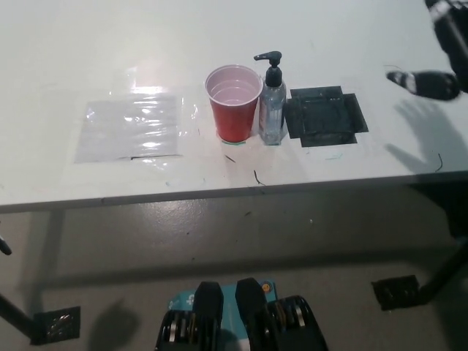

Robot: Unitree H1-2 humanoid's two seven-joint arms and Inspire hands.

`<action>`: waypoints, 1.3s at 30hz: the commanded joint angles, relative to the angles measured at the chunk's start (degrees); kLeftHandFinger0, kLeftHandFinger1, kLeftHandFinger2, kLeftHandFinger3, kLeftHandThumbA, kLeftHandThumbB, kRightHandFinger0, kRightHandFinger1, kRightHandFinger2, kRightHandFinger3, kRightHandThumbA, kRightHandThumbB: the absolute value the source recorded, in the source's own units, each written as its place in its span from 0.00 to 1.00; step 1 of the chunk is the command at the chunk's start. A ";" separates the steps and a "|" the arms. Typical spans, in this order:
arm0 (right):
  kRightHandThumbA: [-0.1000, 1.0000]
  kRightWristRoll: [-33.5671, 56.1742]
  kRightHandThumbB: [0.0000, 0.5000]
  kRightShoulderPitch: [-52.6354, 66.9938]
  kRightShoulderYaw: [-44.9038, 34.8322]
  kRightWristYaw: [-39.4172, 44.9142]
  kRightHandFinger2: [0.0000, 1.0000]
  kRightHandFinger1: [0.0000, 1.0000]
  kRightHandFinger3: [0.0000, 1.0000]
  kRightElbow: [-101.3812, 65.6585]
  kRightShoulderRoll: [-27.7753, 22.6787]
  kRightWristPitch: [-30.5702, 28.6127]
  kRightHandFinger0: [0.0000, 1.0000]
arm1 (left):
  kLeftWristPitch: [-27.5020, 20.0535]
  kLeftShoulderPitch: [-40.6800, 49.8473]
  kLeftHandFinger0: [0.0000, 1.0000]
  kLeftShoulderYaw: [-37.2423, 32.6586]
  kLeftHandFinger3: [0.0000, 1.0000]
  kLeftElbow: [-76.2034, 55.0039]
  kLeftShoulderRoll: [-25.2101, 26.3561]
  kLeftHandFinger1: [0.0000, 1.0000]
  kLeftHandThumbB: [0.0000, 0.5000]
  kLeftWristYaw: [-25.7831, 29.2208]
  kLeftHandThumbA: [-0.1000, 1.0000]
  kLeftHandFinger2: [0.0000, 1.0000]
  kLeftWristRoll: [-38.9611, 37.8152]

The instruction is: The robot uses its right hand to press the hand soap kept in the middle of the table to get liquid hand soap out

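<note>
A clear hand soap bottle (272, 106) with a black pump head stands upright in the middle of the white table (351, 164), touching or nearly touching a red plastic cup (234, 106) on its left. The pump spout points left, over the cup's rim. My black right hand (433, 73) shows only in part at the picture's upper right edge, raised above the table and far to the right of the bottle. It casts a shadow on the table top. Nothing is in it. Only a fingertip of my left hand is in view, at the left edge.
A black taped square (324, 117) lies on the table just right of the bottle. A clear plastic sheet (131, 128) lies flat at the left. The table's front edge (219, 194) runs across the middle, with grey floor below it.
</note>
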 commanded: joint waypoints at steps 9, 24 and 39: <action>1.00 6.50 0.80 11.68 -8.10 -2.23 1.00 1.00 1.00 -4.25 0.96 1.48 1.00 | 1.05 -0.15 1.00 1.37 0.76 -1.42 1.29 1.00 0.40 1.64 1.00 1.00 -0.93; 1.00 16.58 0.49 21.93 -14.88 -9.06 1.00 1.00 1.00 8.14 8.62 -7.89 1.00 | 1.05 -0.18 1.00 2.00 0.75 -1.31 0.64 1.00 0.40 2.19 1.00 1.00 -1.21; 1.00 25.39 0.51 19.16 -19.32 -10.19 1.00 1.00 1.00 12.47 11.25 -8.12 1.00 | 1.05 -0.43 1.00 2.48 0.73 -1.19 -0.04 1.00 0.41 2.63 1.00 1.00 -0.83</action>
